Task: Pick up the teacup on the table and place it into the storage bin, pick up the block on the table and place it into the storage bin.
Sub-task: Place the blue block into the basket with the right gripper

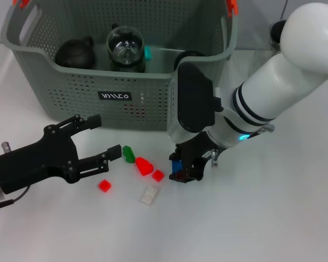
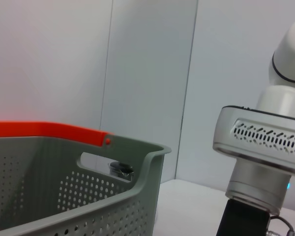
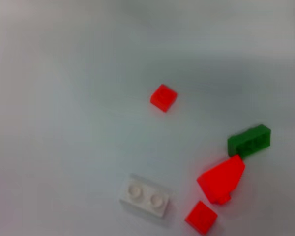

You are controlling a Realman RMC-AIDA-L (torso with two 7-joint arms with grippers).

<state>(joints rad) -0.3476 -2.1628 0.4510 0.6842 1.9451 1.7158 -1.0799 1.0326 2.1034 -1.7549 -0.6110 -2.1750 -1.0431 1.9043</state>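
The grey perforated storage bin [image 1: 115, 98] stands at the back of the table; its rim also shows in the left wrist view [image 2: 88, 196]. My right gripper [image 1: 186, 170] hangs low over the table in front of the bin's right corner, shut on a blue block [image 1: 176, 165]. My left gripper [image 1: 105, 135] is open and empty, just left of the loose blocks. On the table lie a green block [image 1: 128, 154], a red wedge block [image 1: 144, 165], two small red blocks [image 1: 158, 175] [image 1: 104, 185] and a white block [image 1: 150, 195]. I cannot pick out a teacup with certainty.
Inside the bin are a glass teapot with a black lid [image 1: 126, 49], a round black vessel [image 1: 75, 52] and a dark object [image 1: 190, 54] at the right. Orange clips [image 1: 231, 6] sit on the rim. The right wrist view shows the green block [image 3: 249, 140] and white block [image 3: 145, 195].
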